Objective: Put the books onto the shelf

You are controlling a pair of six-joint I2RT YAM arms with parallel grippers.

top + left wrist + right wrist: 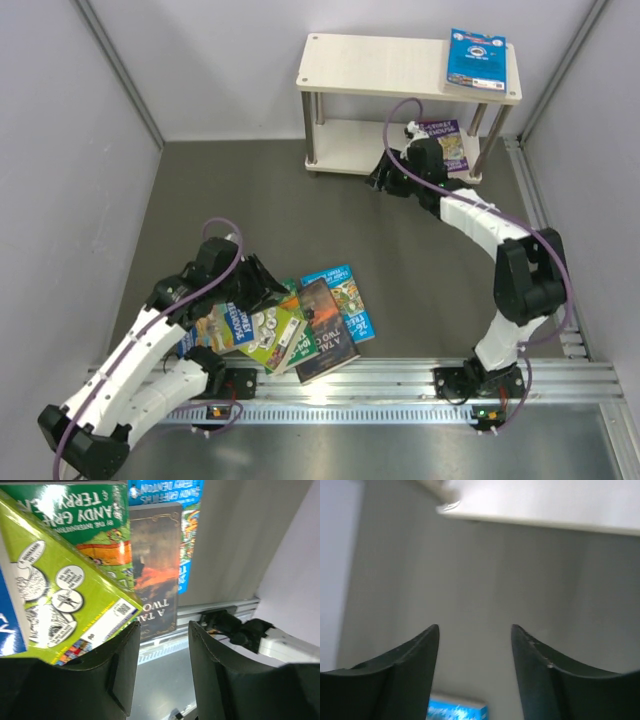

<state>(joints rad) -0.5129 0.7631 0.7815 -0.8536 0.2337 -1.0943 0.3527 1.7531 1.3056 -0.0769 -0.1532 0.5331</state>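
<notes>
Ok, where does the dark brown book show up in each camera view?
Top external: the dark brown book lies lower centre, just above the silver rail.
Left wrist: the book is upper centre, with the rail to its lower right.
Right wrist: not in it.
Shared landmark: the silver rail, seen in the top and left wrist views only.

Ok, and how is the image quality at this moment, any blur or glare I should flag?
Top external: sharp and evenly lit, with glare on the metal rail by the arm bases. Left wrist: the green book and dark book are crisp, titles readable. Right wrist: soft all over, the shelf board washed out, the blue cover at the bottom edge smeared.
</notes>
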